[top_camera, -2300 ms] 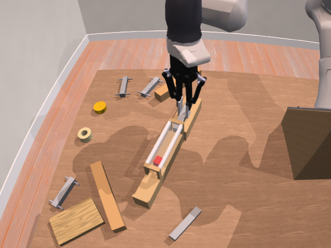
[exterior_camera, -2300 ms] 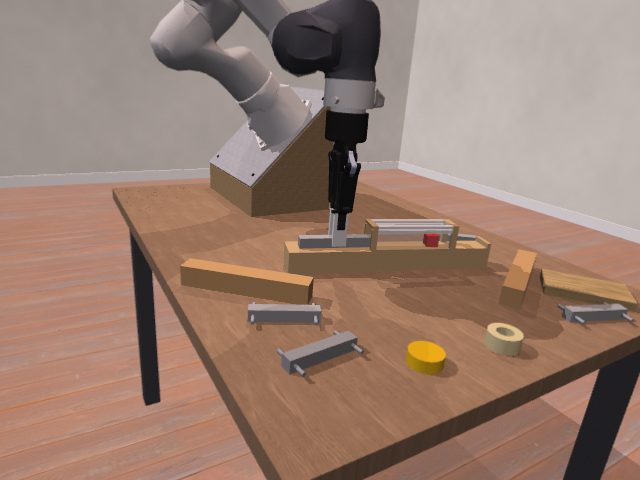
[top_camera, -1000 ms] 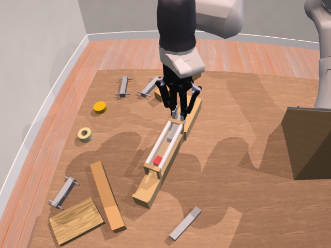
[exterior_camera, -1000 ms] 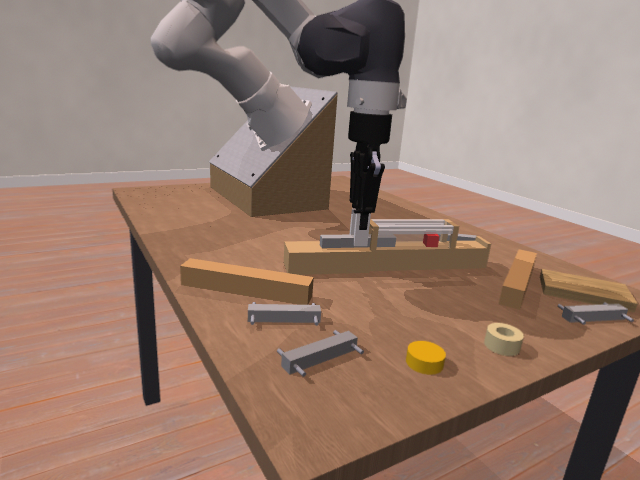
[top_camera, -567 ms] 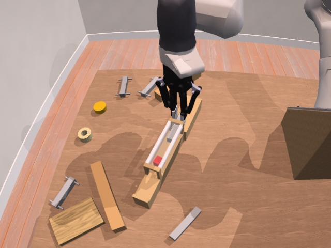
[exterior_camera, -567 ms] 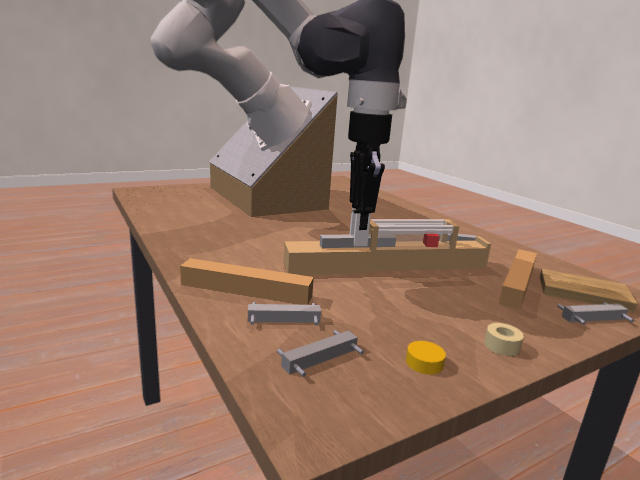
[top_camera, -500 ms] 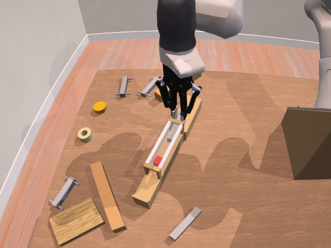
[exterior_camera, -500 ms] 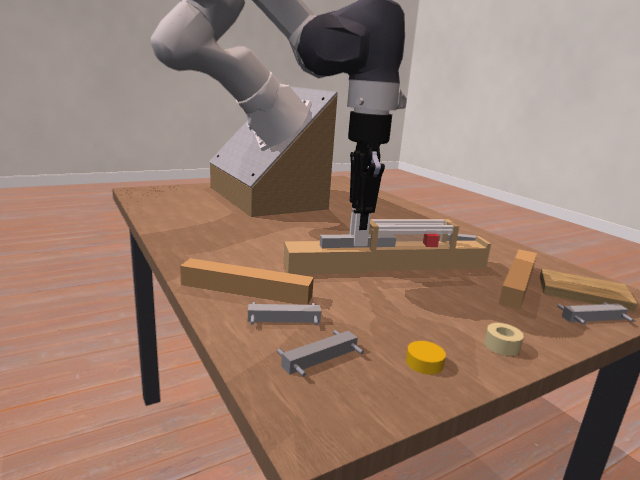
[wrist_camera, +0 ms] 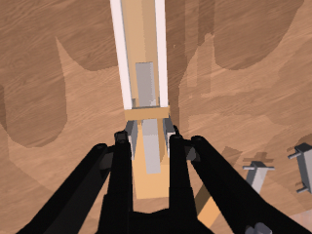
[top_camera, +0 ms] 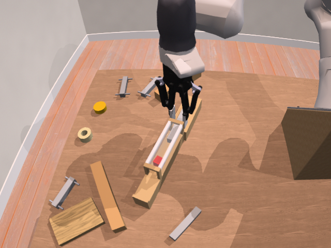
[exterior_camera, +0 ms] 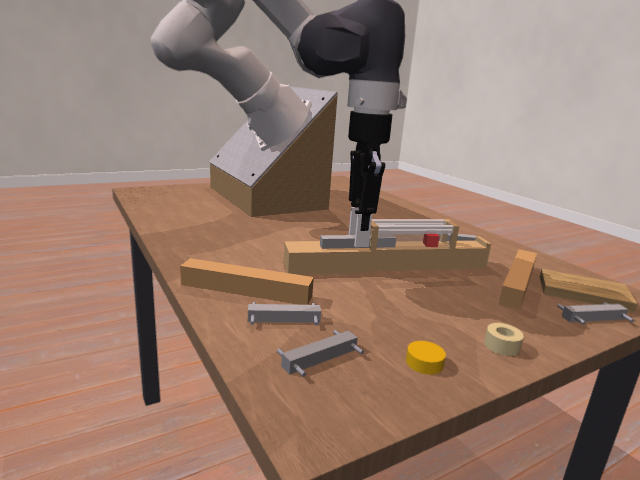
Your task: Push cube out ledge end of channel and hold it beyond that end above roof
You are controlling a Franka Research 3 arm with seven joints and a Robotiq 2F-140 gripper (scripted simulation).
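The red cube point(top_camera: 158, 160) point(exterior_camera: 430, 239) sits inside the channel point(top_camera: 160, 141) point(exterior_camera: 408, 223) point(wrist_camera: 120, 58), near the end with the short ledge and raised lip point(top_camera: 145, 192) point(exterior_camera: 478, 245). A grey pusher tool point(top_camera: 172, 134) point(exterior_camera: 341, 240) point(wrist_camera: 144, 83) lies with its bar reaching into the channel's opposite end, the rest of it outside the opening. My gripper point(top_camera: 178, 113) point(exterior_camera: 363, 224) point(wrist_camera: 149, 121) stands straight down over the bar's outer end, outside the channel. Its fingers are slightly open on either side of the bar and not clamping it. A gap separates the tool's tip from the cube.
One wooden plank point(top_camera: 106, 196) point(exterior_camera: 518, 276) and a wood slab point(top_camera: 76, 220) point(exterior_camera: 586, 289) lie near the ledge end. Another plank point(exterior_camera: 245, 279), three grey pinned bars point(top_camera: 64, 192) point(top_camera: 123, 86) point(top_camera: 147, 87), a flat grey bar point(top_camera: 185, 223), a yellow disc point(top_camera: 100, 107) point(exterior_camera: 425, 356) and a ring point(top_camera: 89, 136) point(exterior_camera: 504, 345) lie around. The arm's wedge mount point(top_camera: 307, 141) point(exterior_camera: 289, 180) stands at the side.
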